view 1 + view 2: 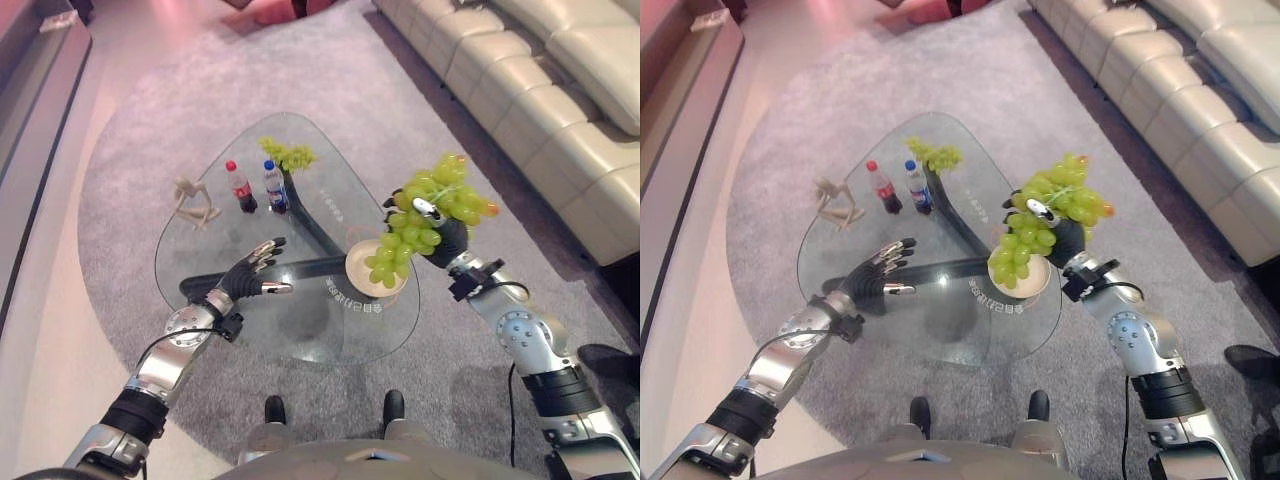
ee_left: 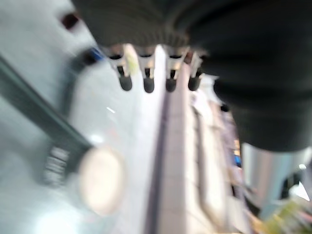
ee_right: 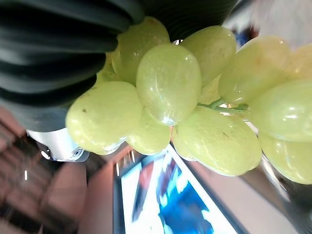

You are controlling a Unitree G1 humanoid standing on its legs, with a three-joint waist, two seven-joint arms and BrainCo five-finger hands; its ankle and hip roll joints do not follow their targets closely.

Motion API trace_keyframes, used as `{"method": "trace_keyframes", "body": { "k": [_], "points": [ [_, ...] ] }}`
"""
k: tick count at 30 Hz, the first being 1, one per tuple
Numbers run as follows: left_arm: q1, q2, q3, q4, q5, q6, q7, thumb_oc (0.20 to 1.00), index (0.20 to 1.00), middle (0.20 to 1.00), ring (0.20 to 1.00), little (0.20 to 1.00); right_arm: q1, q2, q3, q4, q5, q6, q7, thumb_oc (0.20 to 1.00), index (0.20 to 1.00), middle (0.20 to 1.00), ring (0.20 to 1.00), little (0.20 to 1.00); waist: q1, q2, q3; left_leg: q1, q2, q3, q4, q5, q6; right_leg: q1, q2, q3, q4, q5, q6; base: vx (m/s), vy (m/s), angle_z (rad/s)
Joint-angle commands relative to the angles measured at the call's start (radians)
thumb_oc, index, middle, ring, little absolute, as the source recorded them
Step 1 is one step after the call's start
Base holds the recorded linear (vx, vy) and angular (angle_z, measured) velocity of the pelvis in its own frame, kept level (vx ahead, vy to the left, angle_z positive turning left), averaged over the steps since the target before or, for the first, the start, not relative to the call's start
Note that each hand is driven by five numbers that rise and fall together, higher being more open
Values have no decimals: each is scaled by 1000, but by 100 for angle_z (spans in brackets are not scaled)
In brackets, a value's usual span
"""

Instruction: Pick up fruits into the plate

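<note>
While gripped in the curled fingers of the right hand [image 1: 443,238], green grapes [image 1: 425,212] hang high above the plate [image 1: 357,270] on the glass table [image 1: 300,330]; left hand [image 1: 246,276] hovering left of plate, fingers relaxed, empty.

Left hand [image 1: 243,279] open, fingers straight; right hand [image 1: 446,238] raised, clenched.

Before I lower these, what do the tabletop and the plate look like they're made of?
Tabletop: clear glass, glossy; the carpet and dark base show through it, and it carries reflections. Plate: pale cream and smooth, possibly ceramic or plastic; the look leaves it open. The grape bunch in the right hand hangs high above it.
</note>
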Motion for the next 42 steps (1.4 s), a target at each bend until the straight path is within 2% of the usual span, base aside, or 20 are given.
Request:
{"method": "trace_keyframes", "body": {
  "k": [1, 5, 7, 8, 9, 11, 15, 16, 18, 21, 25, 26, 28, 29, 31, 32, 34, 35, 36, 42],
  "points": [
    [-39, 31, 30, 94, 69, -73, 123, 1000, 1000, 1000, 1000, 1000, -59, 4, -72, -17, -1, -107, -9, 200, 200, 200, 200, 200, -13, -28, 44, -58, -60, -71, 88, -134, 43, -11, 29, 22, 140, -159, -20, -52, 14, 2],
    [-35, -9, 21, 226, 115, -44, 242, 1000, 1000, 1000, 1000, 1000, -65, 6, -64, 106, -99, -135, -73, 200, 200, 200, 200, 200, -12, -28, 74, -77, -67, -75, 87, -127, 42, -30, 32, 21, 146, -159, -21, -61, 4, 2],
    [-41, -25, 23, 280, 138, -50, 288, 1000, 1000, 1000, 1000, 1000, -74, 0, -60, 150, -129, -151, -101, 200, 200, 200, 200, 200, -9, -29, 87, -88, -69, -77, 88, -123, 42, -40, 33, 21, 149, -158, -22, -82, 0, 3],
    [-54, -50, 31, 358, 197, -68, 395, 1000, 1000, 1000, 1000, 1000, -103, -5, -50, 221, -128, -164, -126, 200, 200, 200, 200, 200, -4, -28, 107, -99, -72, -81, 87, -119, 42, -53, 35, 18, 153, -157, -25, -107, -1, 4],
    [-68, -54, 33, 402, 213, -66, 455, 1000, 1000, 1000, 1000, 1000, -123, -6, -41, 248, -148, -171, -157, 200, 200, 200, 200, 200, -1, -30, 121, -110, -76, -86, 89, -117, 43, -64, 36, 21, 156, -155, -27, -129, -3, 8],
    [-91, -73, 47, 479, 213, -65, 510, 1000, 1000, 1000, 1000, 1000, -151, -4, -22, 301, -178, -202, -193, 200, 200, 200, 200, 200, 6, -34, 145, -132, -83, -91, 97, -114, 44, -83, 38, 21, 160, -151, -31, -108, -13, 12],
    [-110, -104, 63, 562, 231, -55, 555, 1000, 1000, 1000, 1000, 1000, -197, -5, -6, 362, -247, -233, -263, 200, 200, 200, 200, 200, 17, -41, 187, -162, -92, -97, 108, -111, 47, -112, 43, 22, 169, -144, -36, -88, -22, 6],
    [-112, -109, 64, 580, 241, -53, 559, 1000, 1000, 1000, 1000, 1000, -218, -21, -4, 400, -313, -261, -293, 200, 200, 200, 200, 200, 28, -43, 209, -181, -99, -101, 114, -110, 49, -130, 46, 18, 181, -145, -38, -101, -56, 6],
    [-115, -112, 69, 593, 232, -29, 567, 1000, 1000, 1000, 1000, 1000, -261, -56, -2, 432, -416, -277, -346, 200, 200, 200, 200, 200, 44, -47, 249, -221, -108, -108, 135, -106, 53, -174, 44, 14, 206, -139, -36, -146, -89, 8],
    [-120, -106, 69, 601, 233, -33, 584, 1000, 1000, 1000, 1000, 1000, -313, -104, -2, 491, -484, -286, -365, 200, 200, 200, 200, 200, 60, -40, 299, -273, -120, -122, 166, -103, 57, -228, 43, 5, 239, -134, -38, -100, -58, 11],
    [-113, -100, 61, 614, 222, -37, 577, 1000, 1000, 1000, 1000, 1000, -370, -154, 21, 579, -582, -281, -397, 200, 200, 200, 200, 200, 77, -24, 300, -333, -133, -141, 169, -92, 63, -296, 47, -12, 272, -141, -42, -34, -25, 8],
    [-104, -98, 52, 608, 229, -45, 577, 1000, 1000, 1000, 1000, 1000, -407, -190, 43, 631, -669, -274, -435, 200, 200, 200, 200, 200, 91, -16, 300, -368, -138, -147, 164, -81, 64, -336, 47, -26, 286, -142, -43, -65, -7, 10],
    [-97, -98, 42, 607, 239, -55, 586, 1000, 1000, 1000, 1000, 1000, -444, -227, 70, 671, -715, -264, -454, 200, 200, 200, 200, 200, 100, -9, 300, -396, -140, -152, 165, -75, 65, -369, 47, -35, 300, -143, -45, -39, 6, 14],
    [-83, -96, 27, 598, 233, -58, 601, 1000, 1000, 1000, 1000, 1000, -484, -268, 103, 713, -823, -245, -485, 200, 200, 200, 200, 200, 112, -4, 300, -425, -144, -156, 178, -75, 65, -401, 43, -46, 323, -151, -48, -6, 1, 14],
    [-82, -92, 18, 594, 222, -64, 622, 1000, 1000, 1000, 1000, 1000, -532, -318, 151, 764, -939, -236, -524, 200, 200, 200, 200, 200, 124, -1, 300, -465, -149, -162, 191, -67, 67, -435, 40, -59, 334, -144, -50, -8, -5, 12],
    [-82, -93, 18, 593, 221, -65, 625, 1000, 1000, 1000, 1000, 1000, -540, -323, 158, 771, -951, -232, -533, 200, 200, 200, 200, 200, 124, 0, 300, -471, -150, -163, 194, -67, 67, -440, 39, -61, 336, -144, -50, 0, -18, 7],
    [-72, -80, 0, 574, 219, -72, 645, 1000, 1000, 1000, 1000, 1000, -622, -376, 228, 828, -1112, -167, -597, 200, 200, 200, 200, 200, 143, 0, 300, -511, -152, -164, 206, -64, 69, -477, 34, -81, 357, -149, -49, 25, -57, 8],
    [-71, -78, -3, 569, 218, -73, 647, 1000, 1000, 1000, 1000, 1000, -636, -384, 241, 834, -1129, -158, -611, 200, 200, 200, 200, 200, 146, 0, 300, -517, -152, -164, 207, -63, 69, -482, 33, -84, 358, -148, -49, 36, -74, 12],
    [-66, -67, -14, 553, 214, -78, 650, 1000, 1000, 1000, 1000, 1000, -680, -412, 290, 849, -1185, -111, -635, 200, 200, 200, 200, 200, 156, 1, 300, -537, -155, -166, 210, -59, 71, -498, 33, -93, 362, -147, -48, 24, -45, 12],
    [-52, -33, -42, 506, 192, -83, 679, 1000, 1000, 1000, 1000, 1000, -808, -461, 394, 909, -1315, -1, -681, 200, 200, 200, 200, 200, 179, 14, 300, -622, -176, -182, 260, -59, 80, -570, 23, -106, 402, -152, -51, 37, -8, 12]
  ]
}}
